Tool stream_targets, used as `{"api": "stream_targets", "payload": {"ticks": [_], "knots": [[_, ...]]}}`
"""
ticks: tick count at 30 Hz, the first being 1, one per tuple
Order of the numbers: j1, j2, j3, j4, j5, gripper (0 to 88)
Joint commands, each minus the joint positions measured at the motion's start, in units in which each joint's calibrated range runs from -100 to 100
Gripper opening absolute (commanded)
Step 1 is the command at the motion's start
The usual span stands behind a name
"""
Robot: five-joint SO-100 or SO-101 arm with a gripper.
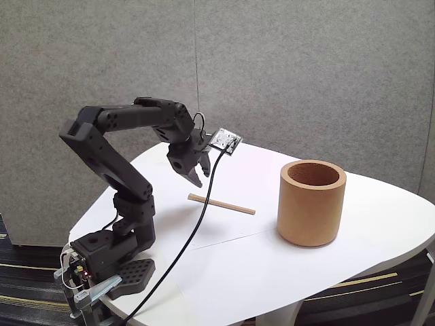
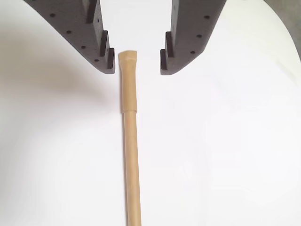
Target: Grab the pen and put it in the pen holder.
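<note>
End effector (image 2: 137, 63) hangs open, empty, jaws straddling the capped end of the pen (image 2: 130, 155), apparently lined up for a grasp; the pen lies flat on the tabletop (image 1: 380, 231); farther off, the pen holder (image 1: 311, 202) stands upright.

The end effector (image 1: 196, 178) is matte black, like the arm (image 1: 109, 163). Just below it lies a plain light-brown pen (image 2: 130, 155), unmarked, on a white desk (image 1: 272, 272). Off to its side in the fixed view stands the tan-brown pen holder (image 1: 311, 204). The wall (image 1: 306, 75) behind is speckled grey.
</note>
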Motion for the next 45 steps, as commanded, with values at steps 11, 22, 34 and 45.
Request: {"api": "stream_targets", "payload": {"ticks": [11, 22, 34, 45], "knots": [[-1.46, 13.68, -14.71, -2.88, 0.39, 13.5], [-0.8, 15.96, -14.17, -3.22, 0.39, 32.2], [0.3, 25.88, -14.8, -3.56, 0.02, 34.4], [0.37, 26.13, -14.26, -3.05, -0.08, 33.9]]}}
